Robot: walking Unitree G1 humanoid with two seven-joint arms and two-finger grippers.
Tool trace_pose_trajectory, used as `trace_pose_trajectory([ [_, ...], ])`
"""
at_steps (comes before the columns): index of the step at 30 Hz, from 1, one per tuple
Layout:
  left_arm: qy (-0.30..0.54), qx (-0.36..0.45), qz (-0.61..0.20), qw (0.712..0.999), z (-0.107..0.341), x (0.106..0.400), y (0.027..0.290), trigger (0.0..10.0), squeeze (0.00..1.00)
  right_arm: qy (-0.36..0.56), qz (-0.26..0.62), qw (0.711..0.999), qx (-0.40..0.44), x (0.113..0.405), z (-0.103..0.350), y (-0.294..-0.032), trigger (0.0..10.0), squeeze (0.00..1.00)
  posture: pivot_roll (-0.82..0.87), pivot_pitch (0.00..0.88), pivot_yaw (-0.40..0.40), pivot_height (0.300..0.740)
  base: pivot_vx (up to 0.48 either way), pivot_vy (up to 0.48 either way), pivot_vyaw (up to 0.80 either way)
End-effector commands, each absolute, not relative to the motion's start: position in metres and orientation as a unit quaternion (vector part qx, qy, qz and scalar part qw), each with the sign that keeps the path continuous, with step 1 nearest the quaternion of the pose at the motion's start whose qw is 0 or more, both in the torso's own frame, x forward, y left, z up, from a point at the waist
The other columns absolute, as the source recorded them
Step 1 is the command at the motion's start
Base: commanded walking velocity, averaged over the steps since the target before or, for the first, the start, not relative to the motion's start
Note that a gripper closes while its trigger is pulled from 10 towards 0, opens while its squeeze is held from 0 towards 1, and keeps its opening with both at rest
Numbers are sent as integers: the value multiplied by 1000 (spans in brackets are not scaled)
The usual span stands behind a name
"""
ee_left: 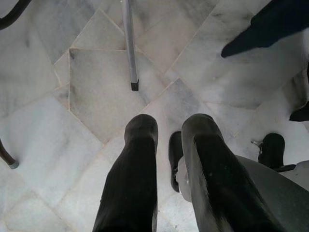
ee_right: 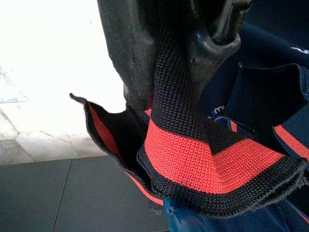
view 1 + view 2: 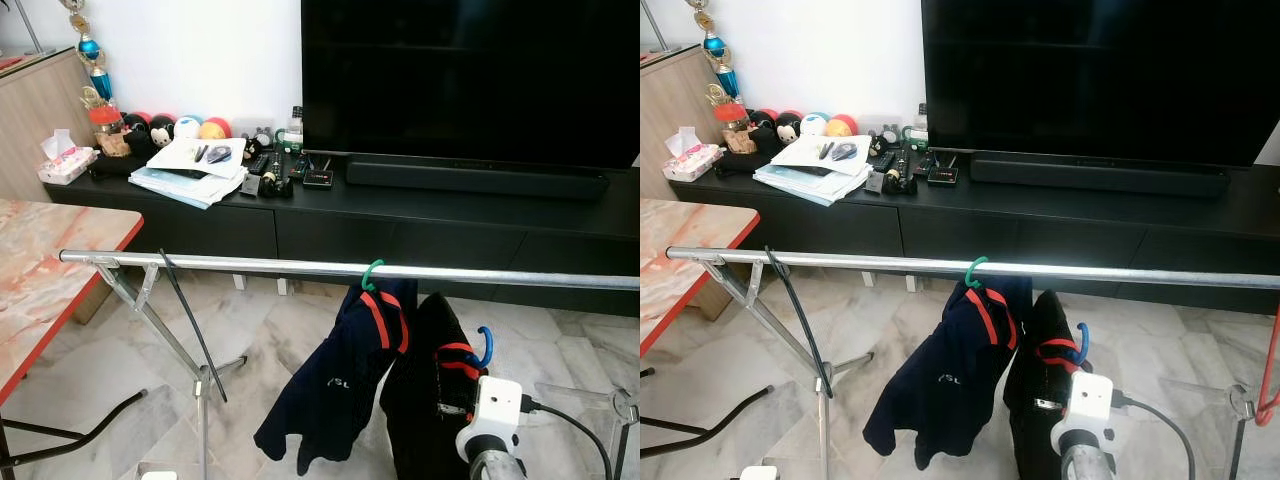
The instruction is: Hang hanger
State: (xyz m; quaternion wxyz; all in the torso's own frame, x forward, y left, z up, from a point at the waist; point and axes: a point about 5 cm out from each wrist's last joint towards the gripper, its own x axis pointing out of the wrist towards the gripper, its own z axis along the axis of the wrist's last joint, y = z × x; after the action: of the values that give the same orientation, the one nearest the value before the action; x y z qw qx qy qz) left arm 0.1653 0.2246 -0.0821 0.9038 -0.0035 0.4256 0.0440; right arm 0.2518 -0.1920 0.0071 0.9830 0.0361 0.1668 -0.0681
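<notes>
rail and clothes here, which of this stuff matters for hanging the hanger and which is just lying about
For the job:
- metal rail
- blue hanger with the black garment, held by the right gripper
- green hanger with the navy garment, already on the rail

Lying about:
- papers
- tissue box
- plush toys
- soundbar
- TV

A blue hanger [image 3: 484,346] carrying a black garment [image 3: 430,400] with a red-striped knitted collar [image 2: 207,159] hangs below a horizontal metal rail [image 3: 250,264], its curved hook pointing up and clear of the bar. The right gripper [image 2: 178,58] grips the garment's collar between its jaws, the ribbed fabric pinched and folded there. Just beside it, a green hanger [image 3: 371,274] is hooked over the rail near mid-span, holding a navy shirt [image 3: 335,385] with red trim that drapes toward the floor.
</notes>
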Motion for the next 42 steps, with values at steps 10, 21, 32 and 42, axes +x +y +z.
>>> trace_pose_trajectory([
  [10,423,-9,43,905,-82,165,225,10000,0,143,-85,985,40,263,20,-195,10000,0,99,0,19,740,0,0,0],
  [21,420,-14,41,906,-82,166,224,10000,0,143,-90,985,44,265,20,-194,10000,0,102,0,18,740,0,0,0],
  [32,417,-17,41,908,-81,166,222,10000,0,147,-92,983,52,267,20,-193,10000,0,107,0,14,740,0,0,-344],
  [42,415,-20,42,908,-81,167,220,10000,0,144,-89,984,50,269,22,-192,10000,0,111,0,11,740,-178,0,0],
])
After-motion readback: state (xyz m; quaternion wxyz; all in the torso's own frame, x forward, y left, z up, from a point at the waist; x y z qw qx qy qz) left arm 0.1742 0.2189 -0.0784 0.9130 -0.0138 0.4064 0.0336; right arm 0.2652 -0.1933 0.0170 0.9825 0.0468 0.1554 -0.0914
